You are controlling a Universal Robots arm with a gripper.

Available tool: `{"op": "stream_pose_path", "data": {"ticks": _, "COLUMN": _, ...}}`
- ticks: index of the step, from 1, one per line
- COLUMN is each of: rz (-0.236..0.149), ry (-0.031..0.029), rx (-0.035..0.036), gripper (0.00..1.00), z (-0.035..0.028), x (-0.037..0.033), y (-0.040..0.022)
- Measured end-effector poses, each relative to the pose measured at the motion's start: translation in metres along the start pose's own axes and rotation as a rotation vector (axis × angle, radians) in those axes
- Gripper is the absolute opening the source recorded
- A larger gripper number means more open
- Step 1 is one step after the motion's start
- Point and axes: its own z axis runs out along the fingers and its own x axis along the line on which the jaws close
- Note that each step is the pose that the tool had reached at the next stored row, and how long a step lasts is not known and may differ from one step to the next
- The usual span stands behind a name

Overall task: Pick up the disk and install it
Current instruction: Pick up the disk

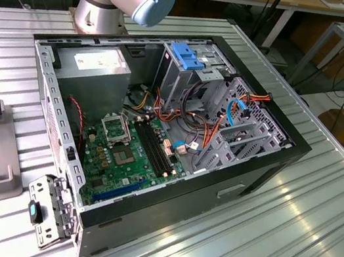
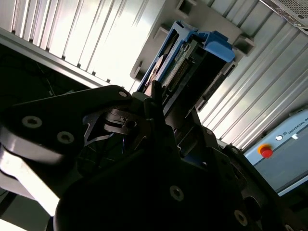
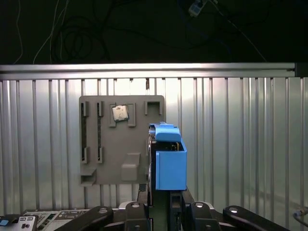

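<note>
As far as I can judge, the pick-up is done. The claw (image 3: 161, 199) is closed on the disk (image 3: 169, 159), gripping one end so it stands on edge. It looks lifted above the grey holder plate (image 3: 120, 144) and the ribbed table (image 3: 240, 144) beyond, though I cannot be sure it is clear. Installing is all still left: the open computer case (image 1: 158, 133) sits mid-frame in the exterior view, its drive cage (image 1: 188, 71) toward upper centre. The disk shows a blue plastic frame round a dark body, with a connector row (image 2: 179, 67) in the second wrist view.
</note>
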Motion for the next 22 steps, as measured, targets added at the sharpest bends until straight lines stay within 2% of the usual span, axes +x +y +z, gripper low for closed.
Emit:
{"op": "stream_pose_path", "data": {"ticks": 17, "rz": 0.0, "ry": 0.0, "rx": -0.0001, "gripper": 0.35, "z": 0.0, "x": -0.0001, "y": -0.0027}}
{"op": "stream_pose_path", "data": {"ticks": 22, "rz": 0.0, "ry": 0.0, "rx": -0.0001, "gripper": 0.35, "z": 0.0, "x": -0.0002, "y": -0.0073}}
